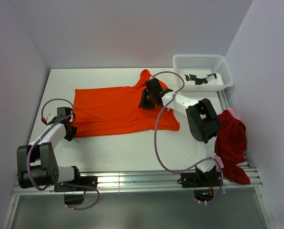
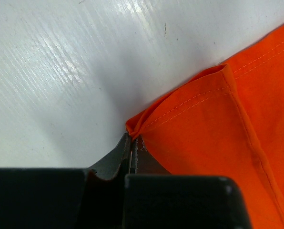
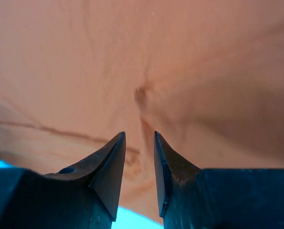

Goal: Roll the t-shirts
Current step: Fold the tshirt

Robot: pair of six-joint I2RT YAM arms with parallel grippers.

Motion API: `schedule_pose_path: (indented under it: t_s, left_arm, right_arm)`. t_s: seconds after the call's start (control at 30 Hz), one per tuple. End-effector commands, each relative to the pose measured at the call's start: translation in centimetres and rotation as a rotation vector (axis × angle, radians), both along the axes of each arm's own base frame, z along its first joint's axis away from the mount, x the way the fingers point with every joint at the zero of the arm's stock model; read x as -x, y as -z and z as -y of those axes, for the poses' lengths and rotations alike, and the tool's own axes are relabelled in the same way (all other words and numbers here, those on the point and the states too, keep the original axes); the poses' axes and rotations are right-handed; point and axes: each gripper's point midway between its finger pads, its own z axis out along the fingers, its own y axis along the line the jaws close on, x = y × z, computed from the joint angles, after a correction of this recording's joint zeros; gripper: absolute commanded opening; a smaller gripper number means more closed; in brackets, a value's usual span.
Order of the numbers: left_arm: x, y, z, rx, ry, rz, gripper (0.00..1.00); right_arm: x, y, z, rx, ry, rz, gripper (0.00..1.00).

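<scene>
The plain bright orange cloth t-shirt (image 1: 113, 107) lies flat, left of the white plastic mesh basket (image 1: 180, 59). The left gripper (image 2: 134, 143) clamps its corner farthest from that basket; the right gripper (image 3: 139, 138), fingers slightly apart, is over its basket-side end.

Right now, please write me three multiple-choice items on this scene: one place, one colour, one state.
1. Where does the white basket stand? A near left corner; B far right corner; C on the shirt.
2. Which colour is the spread t-shirt? A blue; B green; C orange.
3. How are the left jaws? A shut on the t-shirt's corner; B wide open; C holding the basket.
Key: B, the top view shows it there; C, it is plainly orange; A, the left wrist view shows them pinching the hem.
</scene>
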Motion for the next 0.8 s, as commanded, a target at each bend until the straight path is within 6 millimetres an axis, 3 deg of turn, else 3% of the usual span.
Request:
schedule_pose_path:
  t_s: [0.0, 0.07, 0.1, 0.13, 0.17, 0.23, 0.27, 0.3, 0.47, 0.53, 0.57, 0.7, 0.77]
  left_arm:
    - [-0.5, -0.6, -0.3, -0.022, 0.004, 0.016, 0.01]
    - [-0.5, -0.7, -0.3, -0.021, 0.001, 0.02, 0.01]
    - [-0.5, -0.7, -0.3, -0.022, 0.003, 0.022, 0.01]
    - [-0.4, -0.7, -0.2, -0.02, 0.007, 0.025, 0.01]
    - [-0.4, -0.8, -0.2, -0.022, 0.006, 0.025, 0.01]
    - [-0.4, -0.9, -0.3, -0.023, 0.001, 0.033, 0.01]
    - [-0.4, -0.9, -0.3, -0.022, 0.002, 0.034, 0.01]
    - [-0.3, -0.9, -0.3, -0.023, 0.003, 0.031, 0.01]
    - [-0.3, -0.9, -0.3, -0.025, -0.003, 0.03, 0.01]
    - [-0.4, -1.0, -0.3, -0.024, -0.002, 0.032, 0.0]
    - [-0.4, -1.0, -0.3, -0.023, -0.001, 0.033, 0.01]
    - [-0.4, -0.9, -0.4, -0.025, -0.003, 0.028, 0.01]
    - [-0.4, -1.0, -0.4, -0.026, -0.004, 0.031, 0.01]
  right_arm:
    - [1.1, -5.3, 3.2, -0.001, 0.03, 0.104, 0.38]
    - [2.0, -5.9, 4.8, -0.003, 0.054, 0.114, 0.38]
    - [3.2, -4.6, 6.0, 0.015, 0.069, 0.084, 0.37]
    - [3.5, -5.6, 7.2, 0.009, 0.093, 0.104, 0.37]
    - [4.7, -4.3, 8.4, 0.034, 0.111, 0.068, 0.36]
    - [5.5, -4.1, 10.5, 0.05, 0.152, 0.056, 0.37]
    - [6.7, -2.7, 11.7, 0.073, 0.173, 0.022, 0.38]
    - [7.2, -2.1, 12.5, 0.079, 0.187, 0.008, 0.46]
    - [9.8, -0.5, 16.7, 0.073, 0.277, -0.012, 0.47]
    - [10.5, -0.4, 17.3, 0.068, 0.309, -0.008, 0.48]
    - [11.3, -0.3, 17.7, 0.051, 0.363, -0.014, 0.55]
    - [12.6, -0.4, 18.4, -0.031, 0.472, 0.037, 0.68]
    - [12.9, -0.1, 18.4, -0.066, 0.505, 0.043, 0.68]
